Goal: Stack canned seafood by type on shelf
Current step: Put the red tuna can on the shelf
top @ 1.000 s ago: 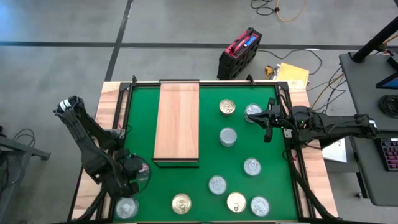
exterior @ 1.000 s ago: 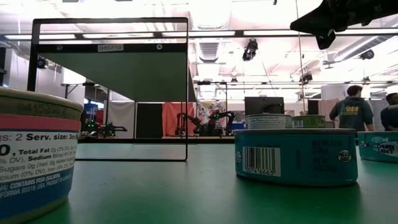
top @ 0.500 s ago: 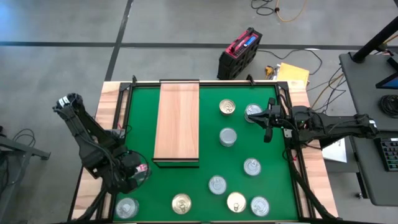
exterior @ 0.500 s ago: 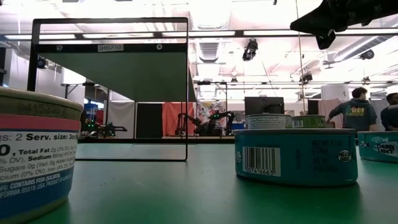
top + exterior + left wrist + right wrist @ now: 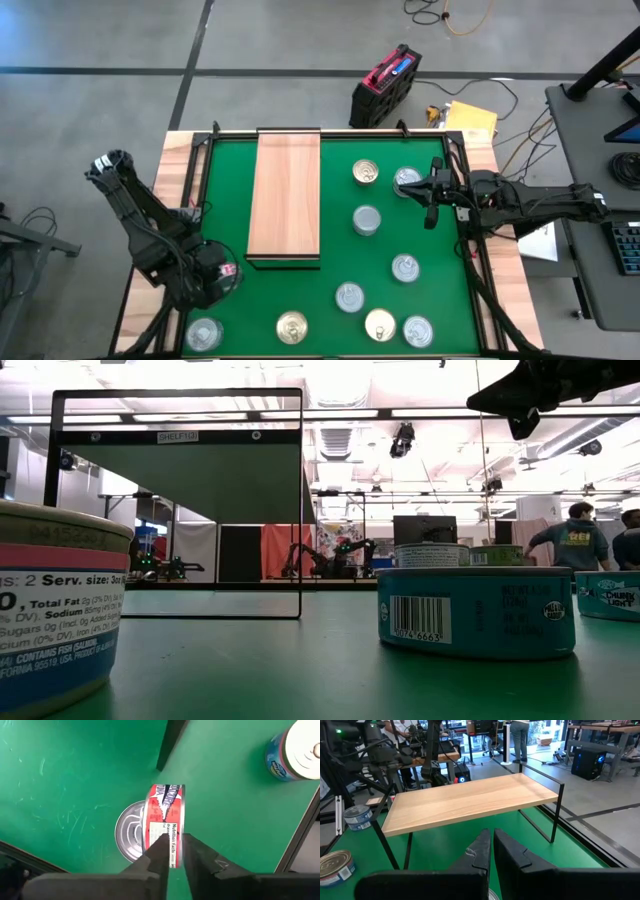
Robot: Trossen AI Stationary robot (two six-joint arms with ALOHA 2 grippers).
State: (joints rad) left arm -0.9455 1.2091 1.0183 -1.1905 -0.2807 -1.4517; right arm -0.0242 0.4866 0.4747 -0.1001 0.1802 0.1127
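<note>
Left gripper (image 5: 172, 851): fingers pinched a red-labelled tin (image 5: 165, 822) on edge, now lifted nearer the shelf (image 5: 286, 192). Right gripper (image 5: 491, 851): fingers together, empty, unmoved.

Over the last second the left arm's elbow has swung slightly toward the mat's left edge, and its end effector (image 5: 213, 277) has drawn back a little toward the near-left corner of the worktop. The red-labelled tin (image 5: 167, 820) that the left end effector carries on edge shows less of its silver lid in the high view now, being more covered by the wrist. In the room beyond, seen from the low view, the person in the dark shirt (image 5: 572, 540) has shifted their arm.
</note>
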